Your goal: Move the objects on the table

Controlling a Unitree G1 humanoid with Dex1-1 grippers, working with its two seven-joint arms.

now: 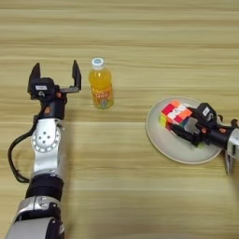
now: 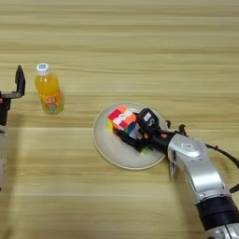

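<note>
A small orange-juice bottle (image 1: 101,87) with a white cap stands upright on the table (image 1: 121,37), left of centre. My left gripper (image 1: 54,76) is just left of the bottle, apart from it, its two black fingers spread open and empty. The multicoloured puzzle cube (image 1: 175,113) rests on the round beige plate (image 1: 170,145) at the right. My right gripper (image 2: 134,128) reaches in from the right and is shut on the cube, one finger (image 2: 145,116) at its far right side and the other along its near side.
The plate lies right of centre, with the right arm (image 2: 196,165) stretching over its near right rim. A black cable (image 1: 14,156) loops beside the left forearm. Bare wood lies between the bottle and the plate.
</note>
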